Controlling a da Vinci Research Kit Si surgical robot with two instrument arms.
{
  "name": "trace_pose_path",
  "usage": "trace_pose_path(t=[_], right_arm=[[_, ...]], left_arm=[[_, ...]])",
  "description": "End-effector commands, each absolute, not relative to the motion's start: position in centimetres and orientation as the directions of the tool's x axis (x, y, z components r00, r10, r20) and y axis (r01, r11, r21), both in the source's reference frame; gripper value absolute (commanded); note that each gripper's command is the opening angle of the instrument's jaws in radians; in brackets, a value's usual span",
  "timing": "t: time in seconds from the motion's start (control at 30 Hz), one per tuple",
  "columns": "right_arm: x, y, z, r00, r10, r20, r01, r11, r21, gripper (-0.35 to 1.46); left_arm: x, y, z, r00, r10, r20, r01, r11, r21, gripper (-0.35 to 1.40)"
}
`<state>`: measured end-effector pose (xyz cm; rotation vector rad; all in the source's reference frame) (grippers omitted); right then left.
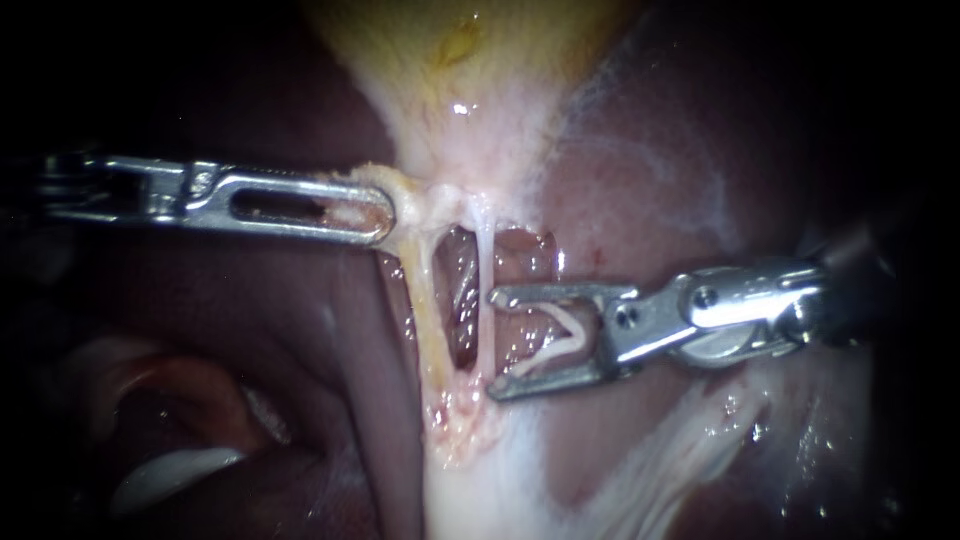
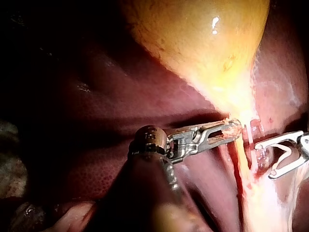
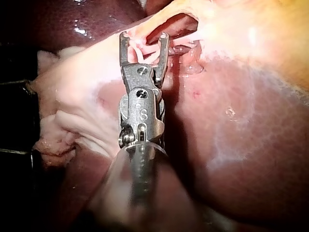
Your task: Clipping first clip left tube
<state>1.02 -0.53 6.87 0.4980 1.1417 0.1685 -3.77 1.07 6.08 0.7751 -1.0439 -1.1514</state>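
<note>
The left tube [image 1: 422,310] is the thicker, yellowish one of two strands that run down from the neck of the gallbladder [image 1: 470,60]. The thin white right tube [image 1: 486,260] runs beside it, and dark liver [image 1: 330,340] shows in the gap between them.

The right instrument [image 1: 495,345] comes in from the right with its jaws standing wide apart. A white clip [image 1: 570,330] sits between them, its two legs lying against the inner faces of both jaws (the clip is all they hold). The jaw tips, one above the other, reach only as far as the right tube, and I cannot tell whether they touch it. The left tube lies ahead of those tips, across the gap and apart from the jaws and the clip.

The left instrument [image 1: 380,212] comes in level from the left. Its slotted jaws lie together on the pale tissue at the gallbladder's neck, just above the top of the left tube, and tissue shows through the slot. In the left wrist view the two tubes stand between this instrument's tip and the right instrument's spread jaws.
</note>
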Motion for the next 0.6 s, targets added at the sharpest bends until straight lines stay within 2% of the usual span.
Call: trace_pose_path(t=[0.03,0.37,0.6], right_arm=[[1.06,-0.55,6.93,0.418,0.377,-0.827,0.122,0.878,0.462,0.50],[1.42,-0.76,7.28,0.422,0.386,-0.820,0.133,0.869,0.477,0.50],[1.61,-0.85,7.30,0.422,0.397,-0.815,0.158,0.854,0.497,0.50]], left_arm=[[-3.77,1.07,6.07,0.066,-0.966,0.248,0.342,0.256,0.904,-0.35],[-3.78,1.06,6.06,0.066,-0.967,0.248,0.343,0.255,0.904,-0.35],[-3.79,1.06,6.06,0.065,-0.967,0.248,0.343,0.255,0.904,-0.35]])
